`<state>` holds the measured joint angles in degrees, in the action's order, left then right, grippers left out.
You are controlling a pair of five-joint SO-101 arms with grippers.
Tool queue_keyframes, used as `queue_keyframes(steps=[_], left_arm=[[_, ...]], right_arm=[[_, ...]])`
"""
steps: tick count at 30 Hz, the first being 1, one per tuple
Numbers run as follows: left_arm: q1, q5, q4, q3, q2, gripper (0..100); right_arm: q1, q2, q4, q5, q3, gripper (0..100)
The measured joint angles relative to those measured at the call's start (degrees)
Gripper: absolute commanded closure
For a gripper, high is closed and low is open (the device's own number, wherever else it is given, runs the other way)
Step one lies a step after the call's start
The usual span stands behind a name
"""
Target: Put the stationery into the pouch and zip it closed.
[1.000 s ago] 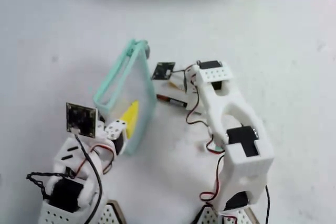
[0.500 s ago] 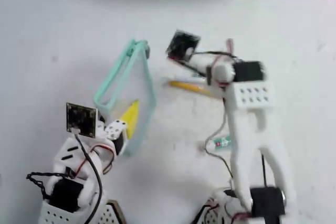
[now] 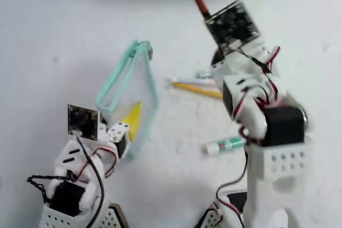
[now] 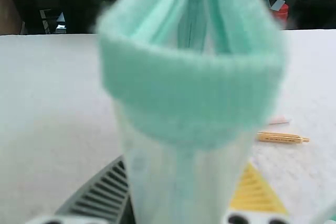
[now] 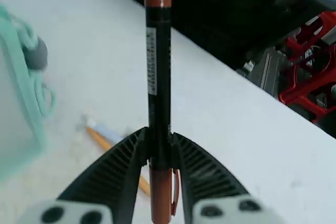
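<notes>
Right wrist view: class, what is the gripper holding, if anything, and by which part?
The right gripper is shut on a pen, clamping its barrel near one end.

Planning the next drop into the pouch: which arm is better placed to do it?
Right. The right gripper is shut on the pen, raised above the table, while the left gripper holds the pouch upright with its mouth open, so it is occupied.

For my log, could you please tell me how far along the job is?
Done: the left gripper holds the pouch open. In hand: the right gripper grips a pen, raised above the table. Left: that pen, the pencil, the whitish pen and small light-blue item beside it, and the glue stick go in, then zipping.
</notes>
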<state>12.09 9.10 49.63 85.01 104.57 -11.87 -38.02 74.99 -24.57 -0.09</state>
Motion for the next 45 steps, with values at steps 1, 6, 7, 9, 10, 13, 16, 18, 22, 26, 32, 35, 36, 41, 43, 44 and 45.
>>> queue_keyframes(steps=[1, 6, 7, 9, 10, 13, 16, 18, 22, 26, 32, 35, 36, 41, 43, 44, 45], left_arm=[[0.8, 0.0, 0.0, 0.0, 0.0, 80], [5.4, -3.3, 0.0, 0.0, 0.1, 80], [5.6, -3.6, 0.0, 0.0, 0.1, 80], [5.9, -3.8, 0.0, 0.0, 0.2, 80], [5.9, -3.8, 0.0, 0.0, 0.2, 80], [5.9, -3.8, 0.0, 0.0, 0.2, 80], [6.2, -3.8, 0.0, 0.0, 0.2, 80], [6.2, -4.0, 0.0, 0.0, 0.2, 80], [6.2, -4.2, 0.0, 0.0, 0.2, 77], [6.2, -4.2, 0.0, 0.0, 0.2, 76], [6.2, -4.2, 0.0, 0.0, 0.2, 76], [6.2, -4.2, 0.0, 0.0, 0.2, 76], [6.2, -4.2, 0.0, 0.0, 0.2, 76], [6.2, -4.2, 0.0, 0.0, 0.2, 76], [6.2, -4.2, 0.0, 0.0, 0.2, 76], [6.2, -4.2, 0.0, 0.0, 0.2, 76], [6.2, -4.2, 0.0, 0.0, 0.2, 76]], right_arm=[[-0.8, -0.2, 0.0, 2.5, -2.0, 98.1], [-9.8, -0.5, 0.1, 10.5, -9.3, 98.1], [-11.5, -0.5, 0.1, 11.5, -10.2, 98.1], [-16.2, -0.5, 0.1, 13.2, -12.3, 98.1], [-18.5, -0.5, 0.1, 13.8, -13.6, 98.1], [-23.6, -0.9, -0.2, 15.3, -16.4, 98.1], [-26.4, -1.1, -3.6, 16.3, -15.7, 98.1], [-26.5, -1.1, -7.6, 19.0, -13.2, 98.1], [-26.9, -0.9, -15.6, 25.7, -6.1, 98.1], [-29.5, -0.9, -18.1, 27.2, 0.9, 98.1], [-29.5, -0.8, -20.5, 27.3, 11.6, 98.1], [-29.6, -0.8, -22.9, 27.3, 14.9, 98.1], [-29.6, -0.8, -22.9, 27.3, 15.3, 98.1], [-30.0, -1.3, -21.6, 27.3, 16.0, 96.9], [-31.0, -1.3, -19.1, 25.2, 16.0, 90.9], [-31.6, -1.3, -17.6, 23.1, 16.0, 86.0], [-32.4, -1.3, -16.1, 21.0, 16.0, 80.8]])
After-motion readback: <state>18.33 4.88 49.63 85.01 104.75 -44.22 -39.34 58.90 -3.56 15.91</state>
